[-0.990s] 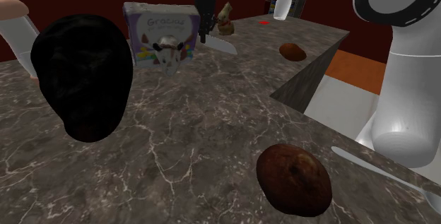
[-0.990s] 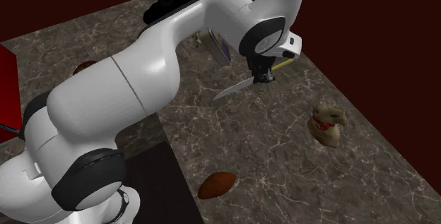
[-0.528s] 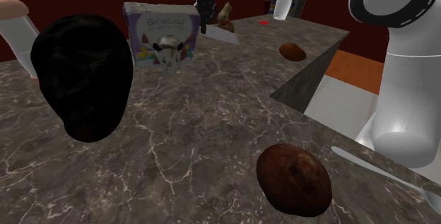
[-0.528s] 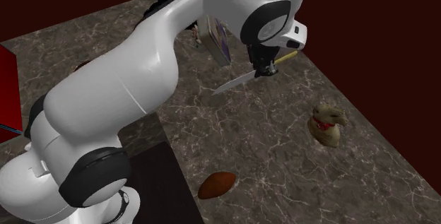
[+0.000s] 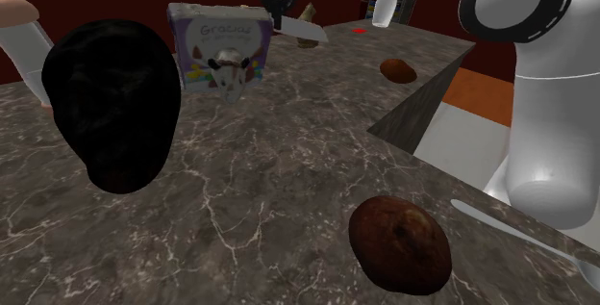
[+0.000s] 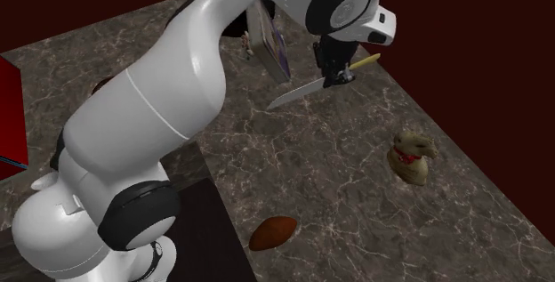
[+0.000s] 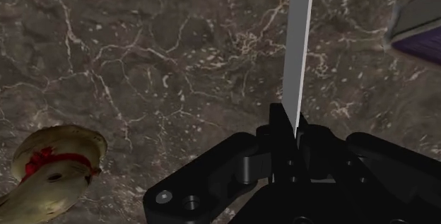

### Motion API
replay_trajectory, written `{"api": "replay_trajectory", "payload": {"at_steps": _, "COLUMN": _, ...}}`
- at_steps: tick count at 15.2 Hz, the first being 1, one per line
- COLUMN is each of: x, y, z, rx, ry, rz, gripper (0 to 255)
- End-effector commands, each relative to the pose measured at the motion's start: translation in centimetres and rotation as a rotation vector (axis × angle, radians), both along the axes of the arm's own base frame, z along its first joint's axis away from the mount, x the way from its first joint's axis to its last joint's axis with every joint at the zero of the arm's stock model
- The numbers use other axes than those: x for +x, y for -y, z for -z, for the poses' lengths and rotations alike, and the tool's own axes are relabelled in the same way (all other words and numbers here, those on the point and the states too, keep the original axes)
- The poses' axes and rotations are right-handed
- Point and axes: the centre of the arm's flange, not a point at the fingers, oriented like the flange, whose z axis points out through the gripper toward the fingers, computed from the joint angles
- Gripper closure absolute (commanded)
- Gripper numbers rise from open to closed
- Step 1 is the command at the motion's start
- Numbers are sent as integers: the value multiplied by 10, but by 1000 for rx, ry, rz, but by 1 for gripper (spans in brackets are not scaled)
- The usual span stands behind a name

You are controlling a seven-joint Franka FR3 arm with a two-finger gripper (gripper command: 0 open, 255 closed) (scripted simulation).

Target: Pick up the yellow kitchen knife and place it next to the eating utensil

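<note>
Gripper (image 6: 334,76) clamped tight on yellow knife (image 6: 298,95), held clear above marble counter (image 6: 356,173). Purple box (image 6: 271,47) just beside gripper, contents hidden. Rabbit figurine (image 6: 411,157) well apart.

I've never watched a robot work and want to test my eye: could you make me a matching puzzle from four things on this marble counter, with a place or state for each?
Things
1. yellow-handled knife with a silver blade
2. purple and white printed box
3. tan rabbit figurine
4. brown oval lump

Places or states
a. lies near the edge of the dark marble counter
b. wears a red ribbon
c. clasped by the black fingers, off the counter
d. stands on the counter, printed face showing

Pairs: 1-c; 2-d; 3-b; 4-a
</note>
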Motion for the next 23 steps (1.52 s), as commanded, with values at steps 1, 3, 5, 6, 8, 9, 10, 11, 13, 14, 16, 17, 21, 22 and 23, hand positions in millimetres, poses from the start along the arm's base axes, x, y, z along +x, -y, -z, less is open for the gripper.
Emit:
{"api": "replay_trajectory", "payload": {"at_steps": 1, "x": 0, "y": 0, "z": -10, "rx": 0, "ry": -1, "rz": 0, "gripper": 255}}
{"api": "replay_trajectory", "payload": {"at_steps": 3, "x": 0, "y": 0, "z": -17, "rx": 0, "ry": -1, "rz": 0, "gripper": 255}}
{"api": "replay_trajectory", "payload": {"at_steps": 5, "x": -25, "y": -9, "z": -17, "rx": 0, "ry": -1, "rz": 0, "gripper": 255}}
{"api": "replay_trajectory", "payload": {"at_steps": 6, "x": -37, "y": -14, "z": -17, "rx": 0, "ry": -1, "rz": 0, "gripper": 255}}
{"api": "replay_trajectory", "payload": {"at_steps": 8, "x": -62, "y": -23, "z": -17, "rx": 0, "ry": -1, "rz": 0, "gripper": 255}}
{"api": "replay_trajectory", "payload": {"at_steps": 9, "x": -74, "y": -27, "z": -17, "rx": 0, "ry": -1, "rz": 0, "gripper": 255}}
{"api": "replay_trajectory", "payload": {"at_steps": 10, "x": -87, "y": -32, "z": -17, "rx": 0, "ry": -1, "rz": 0, "gripper": 255}}
{"api": "replay_trajectory", "payload": {"at_steps": 11, "x": -99, "y": -36, "z": -17, "rx": 0, "ry": -1, "rz": 0, "gripper": 255}}
{"api": "replay_trajectory", "payload": {"at_steps": 13, "x": -124, "y": -46, "z": -17, "rx": 0, "ry": -1, "rz": 0, "gripper": 255}}
{"api": "replay_trajectory", "payload": {"at_steps": 14, "x": -136, "y": -50, "z": -17, "rx": 0, "ry": -1, "rz": 0, "gripper": 255}}
{"api": "replay_trajectory", "payload": {"at_steps": 16, "x": -161, "y": -59, "z": -17, "rx": 0, "ry": -1, "rz": 0, "gripper": 255}}
{"api": "replay_trajectory", "payload": {"at_steps": 17, "x": -174, "y": -64, "z": -17, "rx": 0, "ry": -1, "rz": 0, "gripper": 255}}
{"api": "replay_trajectory", "payload": {"at_steps": 21, "x": -223, "y": -82, "z": -18, "rx": 0, "ry": -1, "rz": 0, "gripper": 255}}
{"api": "replay_trajectory", "payload": {"at_steps": 22, "x": -236, "y": -86, "z": -18, "rx": 0, "ry": -1, "rz": 0, "gripper": 255}}
{"api": "replay_trajectory", "payload": {"at_steps": 23, "x": -248, "y": -91, "z": -18, "rx": 0, "ry": -1, "rz": 0, "gripper": 255}}
